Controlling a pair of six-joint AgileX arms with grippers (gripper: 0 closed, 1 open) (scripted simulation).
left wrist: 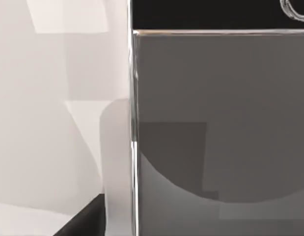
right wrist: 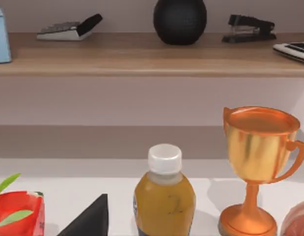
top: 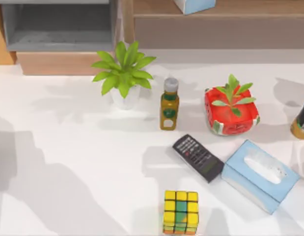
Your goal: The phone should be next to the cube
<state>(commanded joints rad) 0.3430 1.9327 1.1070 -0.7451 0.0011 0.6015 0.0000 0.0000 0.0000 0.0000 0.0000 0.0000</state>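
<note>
In the top view the phone (top: 198, 158), a flat black handset with rows of small buttons, lies diagonally on the white table right of centre. The cube (top: 180, 212), mostly yellow with green and orange squares, stands at the front edge. It sits just below the phone's left end, with a small gap between them. Both arms are parked off the table; the left arm's shadow falls across the table's left part (top: 29, 187). A dark wedge (right wrist: 88, 219) juts in at the edge of the right wrist view.
A light blue tissue box (top: 260, 175) lies close to the phone's right end. Behind stand a red watermelon planter (top: 231, 110), an olive bottle (top: 169, 104) and a leafy plant (top: 124, 73). A brown bottle (top: 301, 120) stands at the right edge, cabinets at the back. The right wrist view shows a trophy (right wrist: 257, 162).
</note>
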